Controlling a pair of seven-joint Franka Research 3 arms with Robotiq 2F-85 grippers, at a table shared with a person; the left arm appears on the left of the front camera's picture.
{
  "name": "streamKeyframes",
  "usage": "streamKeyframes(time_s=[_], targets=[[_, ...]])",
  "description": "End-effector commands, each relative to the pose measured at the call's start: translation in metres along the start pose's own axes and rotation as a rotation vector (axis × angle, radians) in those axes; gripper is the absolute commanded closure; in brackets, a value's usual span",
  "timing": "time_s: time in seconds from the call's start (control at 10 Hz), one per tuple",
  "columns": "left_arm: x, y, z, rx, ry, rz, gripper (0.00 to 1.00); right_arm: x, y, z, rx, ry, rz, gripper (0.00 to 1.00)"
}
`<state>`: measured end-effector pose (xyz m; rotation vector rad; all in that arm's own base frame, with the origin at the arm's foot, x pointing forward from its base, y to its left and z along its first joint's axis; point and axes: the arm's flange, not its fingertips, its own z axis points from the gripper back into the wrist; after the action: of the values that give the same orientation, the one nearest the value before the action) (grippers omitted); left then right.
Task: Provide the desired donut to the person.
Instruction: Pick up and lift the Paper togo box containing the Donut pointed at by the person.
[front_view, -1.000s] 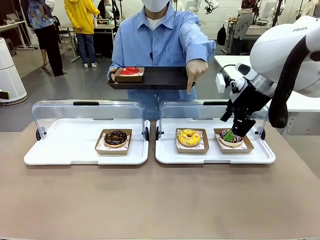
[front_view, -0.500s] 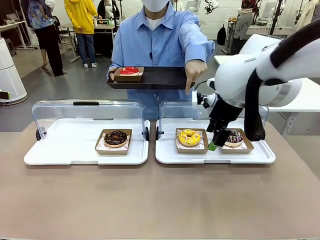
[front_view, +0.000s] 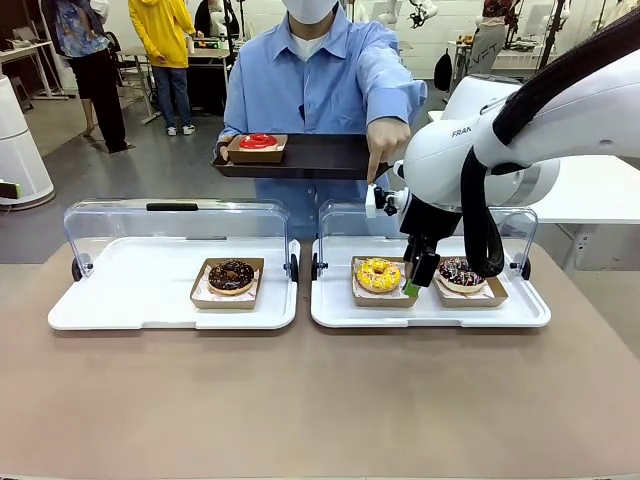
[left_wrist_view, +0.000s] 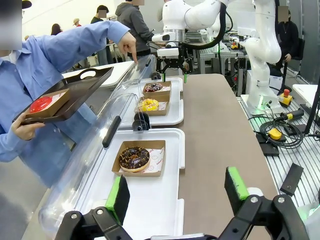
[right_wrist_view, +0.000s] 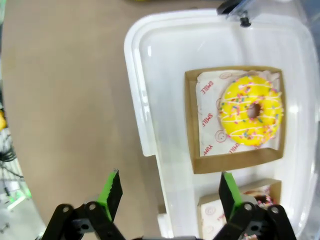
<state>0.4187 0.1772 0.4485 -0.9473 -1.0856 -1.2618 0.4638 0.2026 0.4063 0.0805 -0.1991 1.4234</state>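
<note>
Where the yellow donut (right_wrist_view: 252, 111) sits, its paper liner (right_wrist_view: 210, 107) reads "SMILE".

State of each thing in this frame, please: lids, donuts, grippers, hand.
Left lid: open.
Right lid: open.
Yellow donut: in carton, right tray.
Chocolate donut: in carton, left tray.
Sprinkled donut: in carton, right tray.
Red donut: in carton on person's black tray.
Person's hand: pointing down.
Left gripper: open, empty.
Right gripper: open, empty, over right tray.
</note>
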Motion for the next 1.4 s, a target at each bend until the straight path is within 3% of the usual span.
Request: streamKeyframes(time_s=[0.0,0.2,0.7,1.3], targets=[[0.001,-0.001,0.001,0.0,-0.006,-0.004,0.0,-0.003,0.006,0.005,0.002,-0.023,0.019,0.0],[0.001,-0.001,0.001,0.0,-0.006,-0.004,0.0,-0.003,0.006,0.005,0.002,-0.023,0.019,0.0],[0.001,-0.001,0.001,0.0,-0.006,-0.004,0.0,0.013,-0.004,-0.01,-0.018,0.1,0.084,0.0],[0.001,-0.001,0.001,0.0,-0.006,-0.004,0.0,0.009,-0.025,-0.05,0.035,0.127,0.056,0.0]])
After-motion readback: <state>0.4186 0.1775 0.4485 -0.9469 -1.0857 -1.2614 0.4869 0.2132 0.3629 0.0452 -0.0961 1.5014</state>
